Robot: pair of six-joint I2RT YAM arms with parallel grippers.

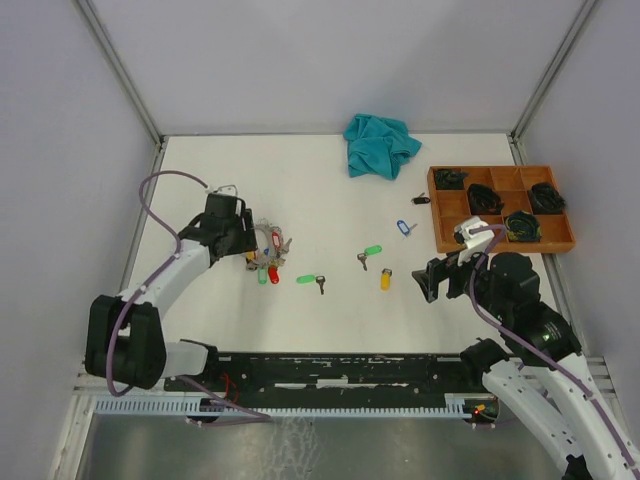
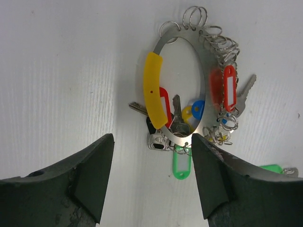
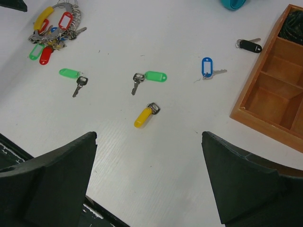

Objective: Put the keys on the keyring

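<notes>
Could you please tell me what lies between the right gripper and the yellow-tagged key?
Nothing: only bare white table separates the open right gripper from the yellow-tagged key. The right wrist view shows this most clearly.

Keyring (image 1: 268, 243) at left of table (image 1: 330, 200), keys (image 2: 176, 120) bunched on it. Left gripper (image 1: 248, 240) just beside it, on its left. Loose keys (image 1: 371, 255) scattered mid-table, apart from each other. Tray (image 1: 500, 207) right rear. Cloth (image 1: 380, 145) rear centre. Right gripper (image 1: 432, 282) just before the tray.
</notes>
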